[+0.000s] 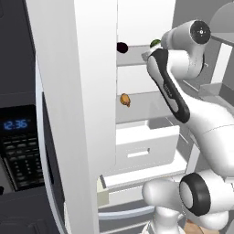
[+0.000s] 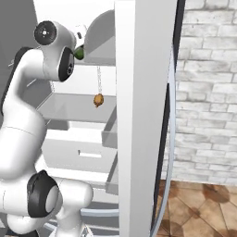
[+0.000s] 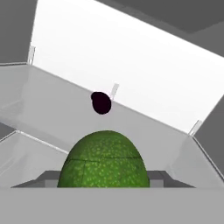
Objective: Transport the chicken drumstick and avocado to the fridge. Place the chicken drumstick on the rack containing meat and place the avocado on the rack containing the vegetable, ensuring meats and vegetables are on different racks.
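While your gripper (image 3: 103, 183) holds the avocado (image 3: 103, 161) over the upper rack (image 3: 57, 113), short of the eggplant (image 3: 101, 103), releasing from height could send it rolling off.

There is one green avocado (image 3: 103, 162), one dark purple eggplant (image 3: 101, 103), one orange-brown meat lump (image 1: 124, 99), one white drawer (image 1: 145, 147) and one fridge (image 1: 93, 91).
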{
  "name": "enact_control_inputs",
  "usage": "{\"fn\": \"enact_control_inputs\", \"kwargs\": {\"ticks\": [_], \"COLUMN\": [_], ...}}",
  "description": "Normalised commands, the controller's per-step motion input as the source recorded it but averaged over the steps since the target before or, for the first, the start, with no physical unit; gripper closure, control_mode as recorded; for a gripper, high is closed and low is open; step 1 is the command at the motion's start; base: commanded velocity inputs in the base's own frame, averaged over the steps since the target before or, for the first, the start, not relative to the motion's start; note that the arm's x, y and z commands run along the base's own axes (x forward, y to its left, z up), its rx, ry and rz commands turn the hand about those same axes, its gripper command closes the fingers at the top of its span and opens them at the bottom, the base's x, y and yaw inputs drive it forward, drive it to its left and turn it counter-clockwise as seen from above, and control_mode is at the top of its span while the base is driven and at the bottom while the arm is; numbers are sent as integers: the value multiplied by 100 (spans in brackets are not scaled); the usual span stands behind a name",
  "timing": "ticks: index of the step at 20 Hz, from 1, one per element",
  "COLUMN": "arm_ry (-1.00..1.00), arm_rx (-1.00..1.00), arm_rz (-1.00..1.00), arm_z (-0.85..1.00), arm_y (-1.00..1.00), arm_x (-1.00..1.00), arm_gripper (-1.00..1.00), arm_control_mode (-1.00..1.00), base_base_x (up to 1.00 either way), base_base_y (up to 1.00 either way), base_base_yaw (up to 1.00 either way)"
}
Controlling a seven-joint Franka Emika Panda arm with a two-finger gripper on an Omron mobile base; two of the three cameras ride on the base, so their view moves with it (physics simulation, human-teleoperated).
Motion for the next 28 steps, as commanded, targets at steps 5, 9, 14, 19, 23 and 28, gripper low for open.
{"fn": "enact_control_inputs", "kwargs": {"ticks": [5, 9, 14, 19, 23, 28], "arm_ry": [14, 12, 5, 2, 0, 5], "arm_rx": [0, 0, 1, 0, 0, 0], "arm_rz": [-4, 0, 0, 0, 0, 0], "arm_z": [-10, -17, -38, -35, -1, 0], "arm_y": [-5, -9, -7, 0, 0, 0], "arm_x": [68, 50, 54, 70, 75, 68], "arm_gripper": [100, 100, 100, 100, 100, 100], "arm_control_mode": [-100, -100, -100, -100, -100, -100], "base_base_x": [0, 0, 0, 0, 0, 0], "base_base_y": [0, 0, 0, 0, 0, 0], "base_base_yaw": [0, 0, 0, 0, 0, 0]}}
